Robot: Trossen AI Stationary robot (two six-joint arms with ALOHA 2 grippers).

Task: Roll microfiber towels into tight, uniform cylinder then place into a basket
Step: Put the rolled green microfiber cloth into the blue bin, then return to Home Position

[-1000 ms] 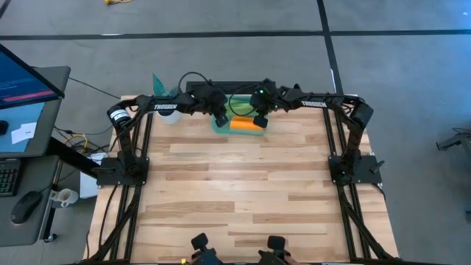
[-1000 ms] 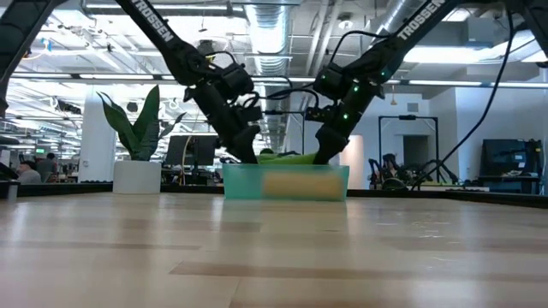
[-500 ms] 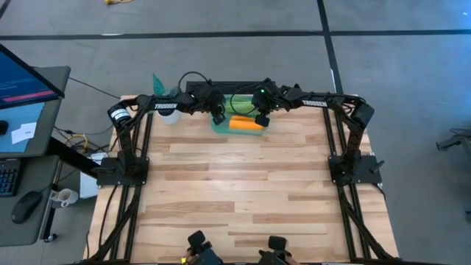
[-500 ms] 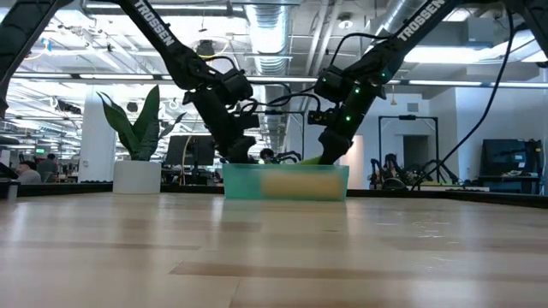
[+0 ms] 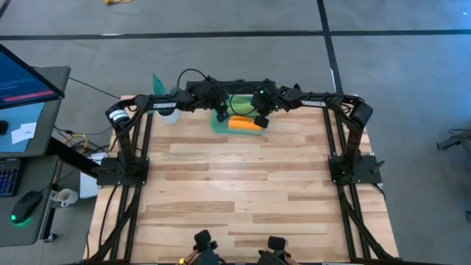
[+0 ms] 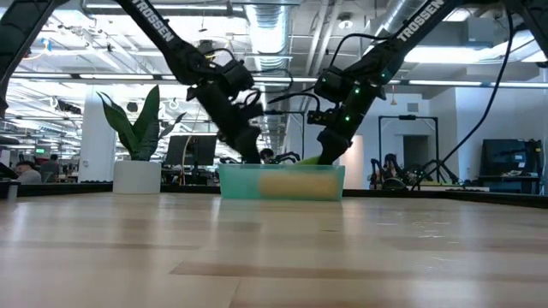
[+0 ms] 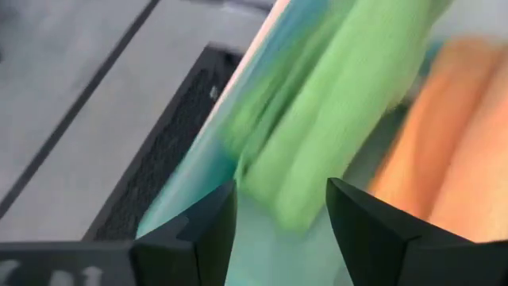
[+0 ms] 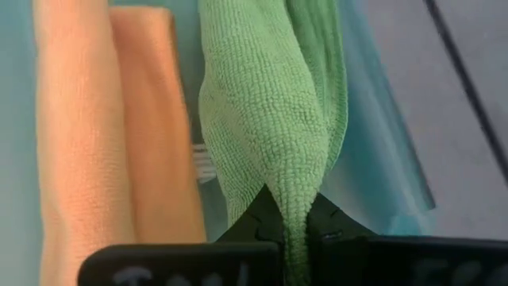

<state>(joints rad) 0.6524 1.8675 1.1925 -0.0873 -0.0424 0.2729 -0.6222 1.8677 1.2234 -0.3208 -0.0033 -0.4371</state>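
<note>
Right gripper (image 8: 287, 226) clenched on lime green towel (image 8: 270, 111) end, over teal bin (image 5: 218, 126) at desk's far edge. Left gripper (image 7: 279, 218) released, beside same towel. Orange towel (image 8: 95, 119) already in bin. Placing step; next: right lets go, green towel settles alongside.

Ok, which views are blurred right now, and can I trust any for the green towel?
Left wrist view: motion-smeared, green towel and orange towel soft. Right wrist view: sharp, weave visible where the right gripper pinches the green towel. Low view: teal bin wall hazes its contents.
</note>
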